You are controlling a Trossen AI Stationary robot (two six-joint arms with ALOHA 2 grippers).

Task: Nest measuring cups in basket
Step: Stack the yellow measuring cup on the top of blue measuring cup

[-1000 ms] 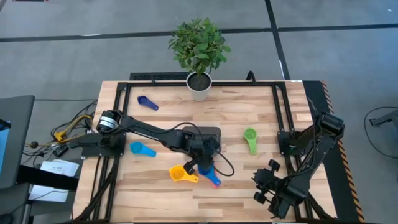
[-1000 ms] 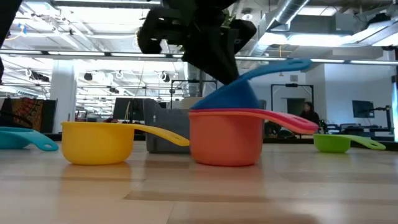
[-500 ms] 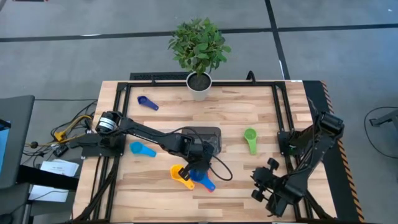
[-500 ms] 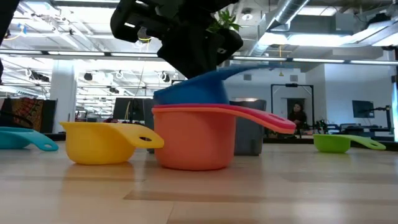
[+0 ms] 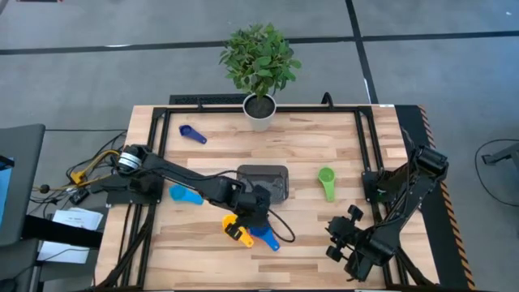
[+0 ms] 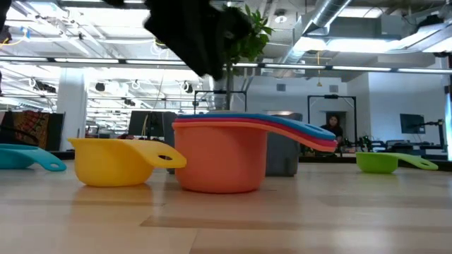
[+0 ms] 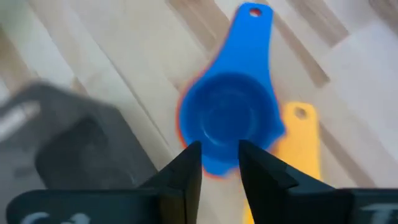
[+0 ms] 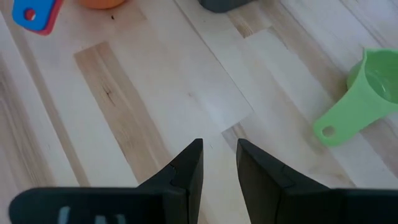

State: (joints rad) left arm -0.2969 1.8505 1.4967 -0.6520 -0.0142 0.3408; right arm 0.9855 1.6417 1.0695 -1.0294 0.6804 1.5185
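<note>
While the left gripper (image 7: 214,163) is held just above the blue cup (image 7: 229,121), its fingers are parted by a narrow gap and nothing is pinched. That cup is nested in the red cup (image 6: 220,158), just in front of the basket (image 5: 262,178), touching the yellow cup (image 6: 120,159). Well right of the basket, the right gripper (image 8: 216,163) is kept slightly open and empty, near the green cup (image 8: 364,90).

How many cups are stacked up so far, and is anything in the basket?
Two are stacked: the blue cup sits inside the red cup on the table. The left gripper hovers over them, fingers slightly apart. The basket looks empty. The yellow cup, green cup, light blue cup and dark blue cup lie loose. The right gripper waits aside.
</note>
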